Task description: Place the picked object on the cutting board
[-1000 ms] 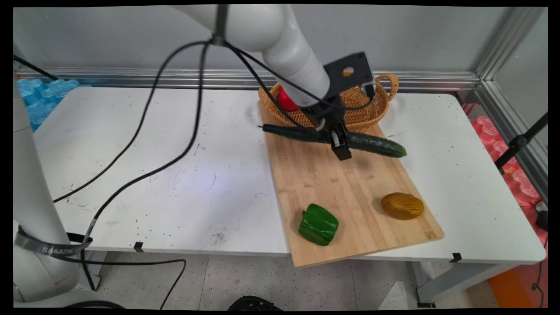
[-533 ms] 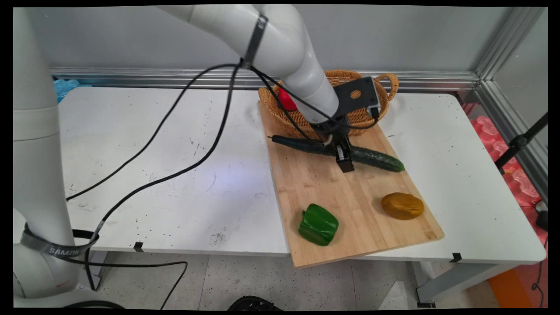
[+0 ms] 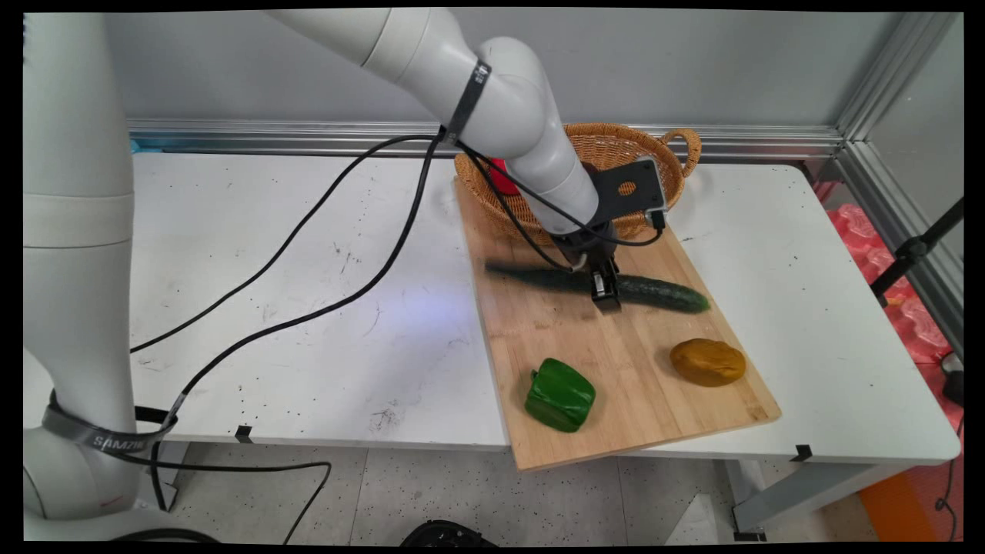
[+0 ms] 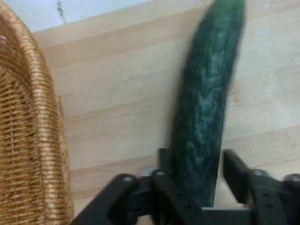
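Note:
A long dark green cucumber (image 3: pixel 654 292) lies crosswise just above the wooden cutting board (image 3: pixel 554 331), and my gripper (image 3: pixel 604 291) is shut on its middle. In the hand view the cucumber (image 4: pixel 206 108) runs up from between the black fingers (image 4: pixel 164 164), over the board's planks (image 4: pixel 117 112). The wicker basket (image 3: pixel 654 150) stands right behind the gripper, with a red thing (image 3: pixel 500 175) inside at its left end. Its woven rim (image 4: pixel 28 140) fills the hand view's left side.
A green bell pepper (image 3: pixel 559 395) and a brownish-yellow potato-like lump (image 3: pixel 707 362) rest on the board's near half. Black cables (image 3: pixel 308 231) hang from the arm over the white table (image 3: pixel 269 308). An aluminium frame (image 3: pixel 885 115) runs along the back and right.
The gripper has come down and toward the near side with the cucumber, from in front of the basket's rim to low over the board's far half.

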Controlling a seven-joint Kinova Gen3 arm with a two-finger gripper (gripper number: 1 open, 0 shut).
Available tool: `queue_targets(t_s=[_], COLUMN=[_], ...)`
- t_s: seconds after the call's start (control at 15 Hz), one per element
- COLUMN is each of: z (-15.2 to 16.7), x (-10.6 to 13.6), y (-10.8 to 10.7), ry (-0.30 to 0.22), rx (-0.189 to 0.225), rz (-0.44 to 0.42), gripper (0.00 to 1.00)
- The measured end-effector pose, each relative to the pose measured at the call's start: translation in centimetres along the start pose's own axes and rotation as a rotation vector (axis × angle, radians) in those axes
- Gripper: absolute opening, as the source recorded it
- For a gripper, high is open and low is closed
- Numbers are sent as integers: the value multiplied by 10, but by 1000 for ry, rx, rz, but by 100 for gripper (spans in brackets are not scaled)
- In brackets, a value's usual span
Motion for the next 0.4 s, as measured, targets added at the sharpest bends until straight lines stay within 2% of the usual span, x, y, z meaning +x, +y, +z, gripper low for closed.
queue_targets(t_s=[0.4], z=[1], x=[-7], y=[-1], ry=[16], rx=[-20], rz=[16], gripper=[100])
